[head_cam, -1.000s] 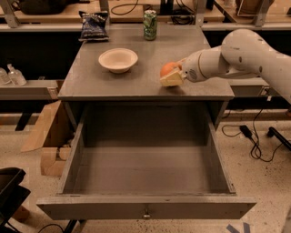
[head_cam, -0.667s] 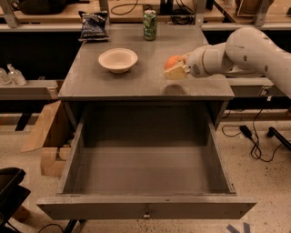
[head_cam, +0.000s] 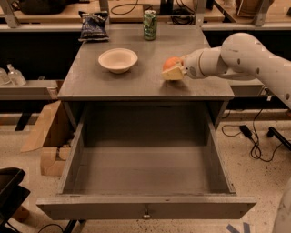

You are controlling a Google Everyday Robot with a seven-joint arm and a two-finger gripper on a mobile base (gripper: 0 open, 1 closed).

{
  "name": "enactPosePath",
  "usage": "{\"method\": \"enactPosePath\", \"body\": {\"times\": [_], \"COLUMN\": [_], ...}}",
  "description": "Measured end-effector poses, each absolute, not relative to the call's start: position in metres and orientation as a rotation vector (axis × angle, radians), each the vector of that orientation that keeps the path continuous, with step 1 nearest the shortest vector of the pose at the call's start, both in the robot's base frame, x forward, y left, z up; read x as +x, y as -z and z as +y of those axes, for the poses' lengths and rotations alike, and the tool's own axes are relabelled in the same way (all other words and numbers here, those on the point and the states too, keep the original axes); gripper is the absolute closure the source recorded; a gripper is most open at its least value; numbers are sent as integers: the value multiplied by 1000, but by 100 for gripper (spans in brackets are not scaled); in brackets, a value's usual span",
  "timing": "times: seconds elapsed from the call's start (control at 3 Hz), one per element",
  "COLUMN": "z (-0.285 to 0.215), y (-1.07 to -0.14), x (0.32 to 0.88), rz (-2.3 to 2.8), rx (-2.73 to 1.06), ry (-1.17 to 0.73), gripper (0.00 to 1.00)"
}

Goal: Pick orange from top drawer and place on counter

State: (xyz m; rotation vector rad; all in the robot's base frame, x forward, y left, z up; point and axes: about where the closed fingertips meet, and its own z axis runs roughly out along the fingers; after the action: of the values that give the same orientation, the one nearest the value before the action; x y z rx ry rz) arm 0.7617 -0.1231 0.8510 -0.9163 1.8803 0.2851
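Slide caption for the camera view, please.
Gripper holds the orange at the counter; top drawer stands open below.

This looks like a robotics lab. Tan workbenches line the back, cables trail across the speckled floor, and a cardboard box sits beside the counter. A white robot arm's gripper clasps the orange over the counter.

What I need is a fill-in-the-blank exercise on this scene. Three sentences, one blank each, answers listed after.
1. The gripper, shut on the ____, is over the right part of the counter.
2. The top drawer stands ____, with nothing inside it.
3. Beyond the cream bowl, near the counter's far edge, stands a green ____.

Missing words: orange; open; can.
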Motion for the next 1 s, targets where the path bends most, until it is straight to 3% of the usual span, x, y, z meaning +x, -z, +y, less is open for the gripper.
{"method": "enactPosePath", "body": {"times": [1.0], "z": [-116], "y": [-849], "x": [762], "rz": [1880], "rx": [-925], "ry": [-294], "gripper": [28]}}
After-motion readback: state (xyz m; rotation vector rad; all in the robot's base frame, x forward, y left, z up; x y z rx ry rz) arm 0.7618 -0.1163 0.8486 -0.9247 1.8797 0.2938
